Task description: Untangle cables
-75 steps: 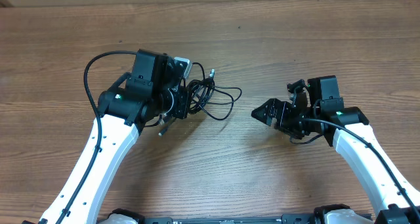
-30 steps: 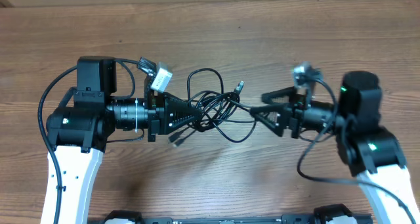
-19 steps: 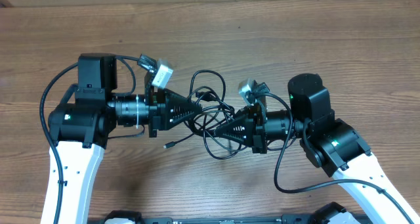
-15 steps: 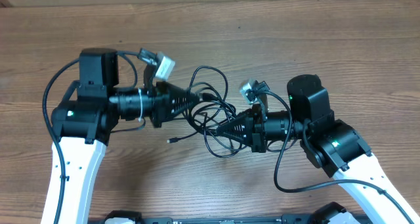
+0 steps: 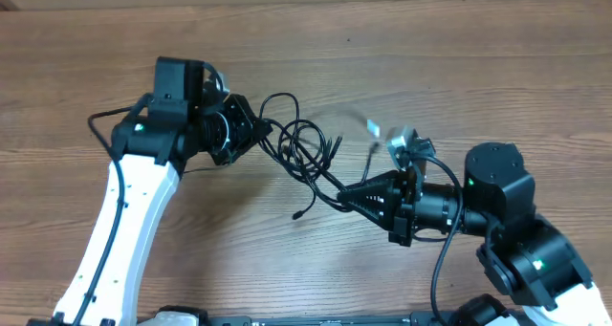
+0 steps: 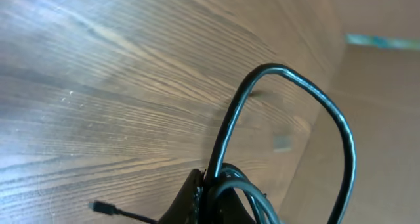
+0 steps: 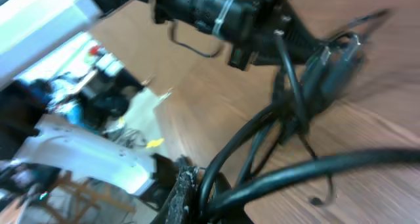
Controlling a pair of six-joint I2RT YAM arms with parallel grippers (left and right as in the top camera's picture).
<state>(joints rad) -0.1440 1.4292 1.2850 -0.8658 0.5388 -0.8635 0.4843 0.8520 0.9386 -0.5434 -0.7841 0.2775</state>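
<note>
A knot of thin black cables (image 5: pixel 306 154) hangs strung between two robot arms over a brown wood-grain tabletop (image 5: pixel 459 68), just left of centre in the overhead view. The left pincer (image 5: pixel 260 133), at 10 o'clock from the knot, is clenched on one side of the bundle. The right pincer (image 5: pixel 350 197), at 4 o'clock from it, is clenched on the strands running down toward it.

The cords loop over one another in several small coils. One open loop (image 5: pixel 279 104) rises toward 12 o'clock. A loose end with a small plug (image 5: pixel 298 214) trails toward 6 o'clock, and another plug end (image 5: pixel 337 141) juts out at the knot's 2 o'clock edge.

From the left wrist, one glossy cord (image 6: pixel 341 125) arches high out of the closed fingers (image 6: pixel 193 199), with a plug-tipped strand (image 6: pixel 98 207) low at 8 o'clock above the wood.

The right wrist view is blurred. Several strands (image 7: pixel 289 106) fan up from its closed fingers (image 7: pixel 186 191) toward the opposite arm (image 7: pixel 210 14) at 12 o'clock.
</note>
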